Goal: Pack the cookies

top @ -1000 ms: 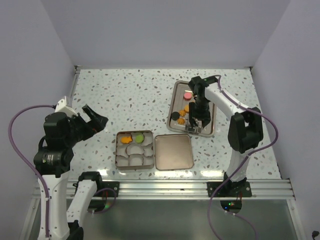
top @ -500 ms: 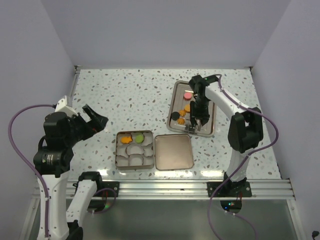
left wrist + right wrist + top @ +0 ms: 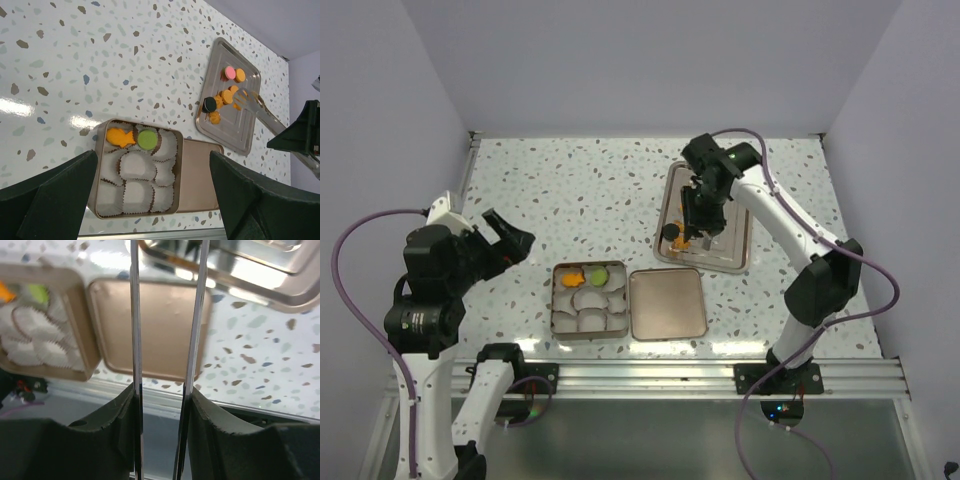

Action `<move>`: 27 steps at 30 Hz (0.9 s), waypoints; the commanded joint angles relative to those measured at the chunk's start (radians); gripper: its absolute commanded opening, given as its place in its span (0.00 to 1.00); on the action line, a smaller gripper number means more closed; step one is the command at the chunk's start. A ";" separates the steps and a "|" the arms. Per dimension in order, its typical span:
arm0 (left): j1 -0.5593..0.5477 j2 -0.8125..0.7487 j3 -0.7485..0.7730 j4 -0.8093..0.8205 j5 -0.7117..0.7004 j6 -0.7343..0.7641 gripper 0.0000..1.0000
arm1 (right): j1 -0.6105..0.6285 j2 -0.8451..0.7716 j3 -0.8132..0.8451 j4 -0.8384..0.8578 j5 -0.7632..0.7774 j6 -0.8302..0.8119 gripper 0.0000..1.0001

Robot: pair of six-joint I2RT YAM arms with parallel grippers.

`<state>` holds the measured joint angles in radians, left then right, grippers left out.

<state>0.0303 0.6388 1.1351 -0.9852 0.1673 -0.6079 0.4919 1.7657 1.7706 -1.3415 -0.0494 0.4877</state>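
Most cookies (image 3: 227,95), orange with one pink and one black, lie on the steel tray (image 3: 240,135). An orange one (image 3: 120,137) and a green one (image 3: 147,139) sit in paper cups (image 3: 137,167) in the tin (image 3: 96,192). The right gripper (image 3: 703,210) clamps tongs (image 3: 252,101) over the tray, and the left gripper (image 3: 506,238) hangs with fingers spread wide, well apart.

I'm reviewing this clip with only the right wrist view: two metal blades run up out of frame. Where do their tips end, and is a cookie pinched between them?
Observer: The tongs end over the tray, with their tips in the air above a cluster of orange cookies. The tips overlap that cluster, so I cannot tell whether one is pinched.
Operator: Is the left arm anywhere near the box?
Observer: No. The left gripper is open and raised off to the left of the box, touching nothing.
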 commanded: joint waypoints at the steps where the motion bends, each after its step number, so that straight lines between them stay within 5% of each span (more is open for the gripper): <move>1: -0.006 -0.013 0.025 0.017 -0.005 0.014 1.00 | 0.132 -0.066 0.049 -0.102 -0.087 0.069 0.37; 11: -0.006 -0.027 0.015 0.023 -0.005 -0.010 1.00 | 0.391 -0.052 0.050 0.042 -0.228 0.241 0.38; 27: -0.007 -0.050 0.006 0.013 -0.019 -0.038 1.00 | 0.459 0.000 -0.080 0.108 -0.219 0.241 0.38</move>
<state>0.0303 0.5941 1.1351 -0.9894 0.1513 -0.6308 0.9348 1.7657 1.6962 -1.2751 -0.2531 0.7147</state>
